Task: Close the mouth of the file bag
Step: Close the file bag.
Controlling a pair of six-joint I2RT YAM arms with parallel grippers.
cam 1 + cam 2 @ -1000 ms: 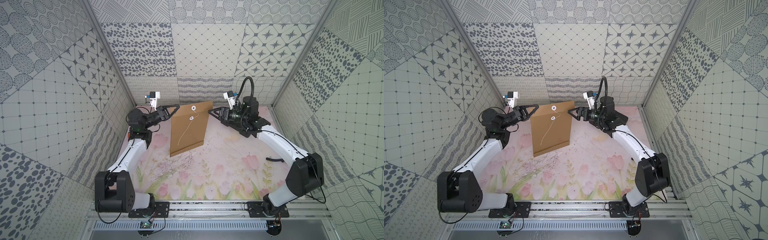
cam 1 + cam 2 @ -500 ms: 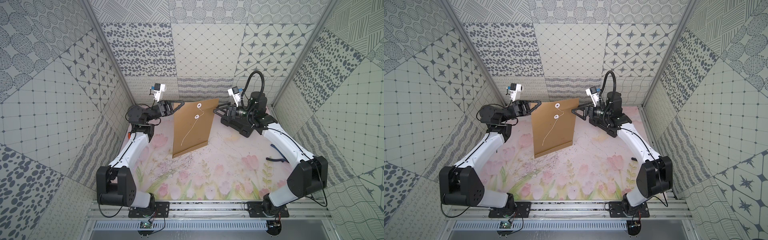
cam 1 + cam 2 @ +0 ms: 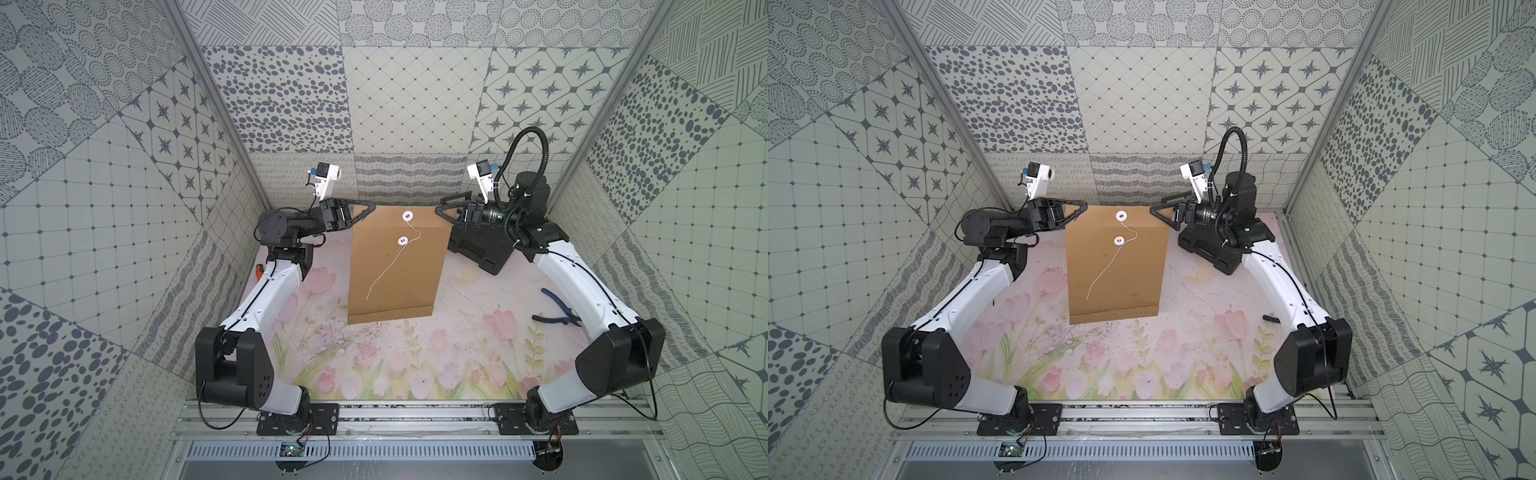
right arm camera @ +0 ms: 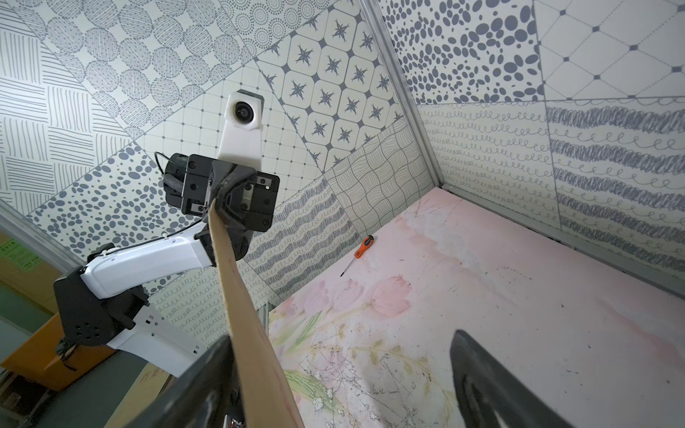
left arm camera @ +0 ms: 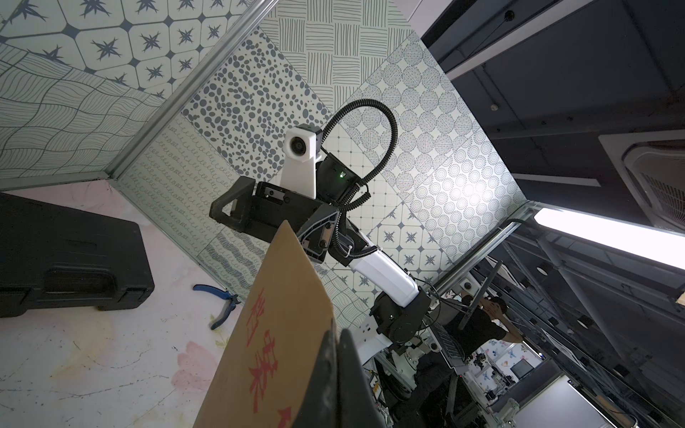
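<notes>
- Both arms have risen, squaring up the file bag (image 3: 395, 282), which hangs at the mat's (image 3: 415, 365) 12 o'clock with its lower edge clear of the mat.
- Left gripper (image 3: 370, 208) pinches its 10 o'clock corner, while the right gripper (image 3: 439, 208) gapes wide around the 2 o'clock corner.
- Risk: with only one corner pinched, the bag may sag or twist and swing the loose string (image 3: 390, 270) away.

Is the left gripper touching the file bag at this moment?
Touching. In the left wrist view, the left gripper has its jaws shut on the edge of the file bag, with the brown paper pinched between them and no gap.
</notes>
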